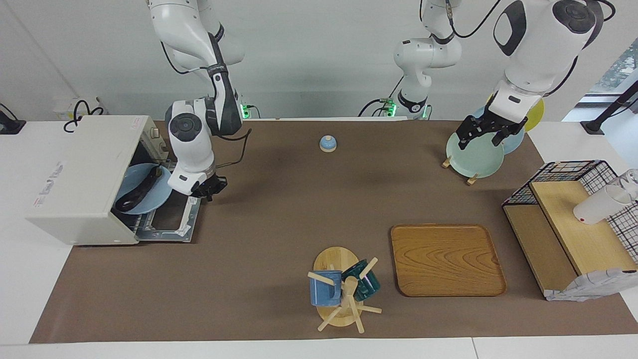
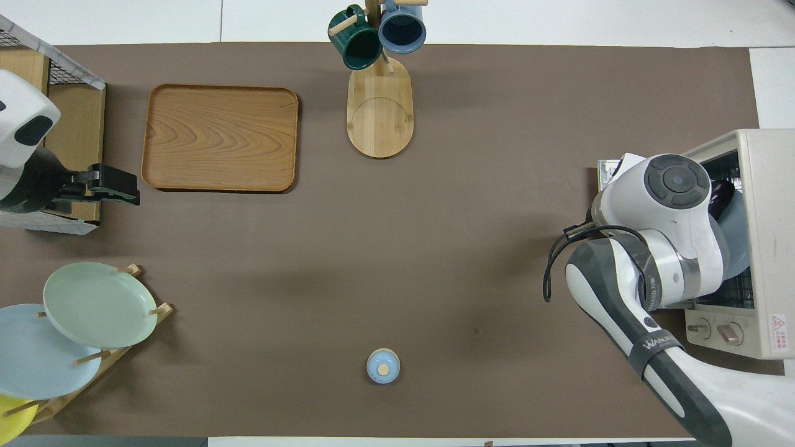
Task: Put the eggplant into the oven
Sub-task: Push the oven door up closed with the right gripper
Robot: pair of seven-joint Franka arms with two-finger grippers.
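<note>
Facing view: we see the eggplant (image 1: 138, 191) on a blue plate (image 1: 130, 192) inside the oven (image 1: 79, 179), door down. The right gripper (image 1: 208, 188), jaws together and empty, hangs just outside the oven; closing the door likely comes next.

Overhead view: the left gripper (image 2: 118, 186), jaws apart, waits well away from the oven (image 2: 761, 242).

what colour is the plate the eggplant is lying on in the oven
Light blue. The plate under the eggplant inside the oven shows best in the facing view.
</note>
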